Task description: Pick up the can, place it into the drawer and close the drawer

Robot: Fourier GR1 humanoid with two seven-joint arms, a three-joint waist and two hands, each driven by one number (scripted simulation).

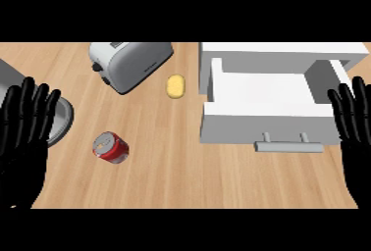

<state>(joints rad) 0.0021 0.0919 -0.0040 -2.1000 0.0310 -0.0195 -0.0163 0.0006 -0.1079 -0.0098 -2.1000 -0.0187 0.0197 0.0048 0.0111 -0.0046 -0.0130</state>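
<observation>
A red can (pixel 111 147) with a silver top stands on the wooden counter, left of centre. At the right, a white drawer (pixel 268 128) is pulled open, its inside bare, with a grey bar handle (pixel 288 145) on its front. My left hand (pixel 22 142) rests open at the left edge, fingers up, a short way left of the can. At the right edge my right hand (pixel 357 132) rests open too, fingers up, beside the drawer's right wall. Neither hand holds anything.
A silver toaster (pixel 130 64) lies at the back, left of centre. A yellow oval item (pixel 175 86) sits between the toaster and the drawer. A grey round object (pixel 59 120) is partly hidden behind my left hand. Bare wood lies in front of the can.
</observation>
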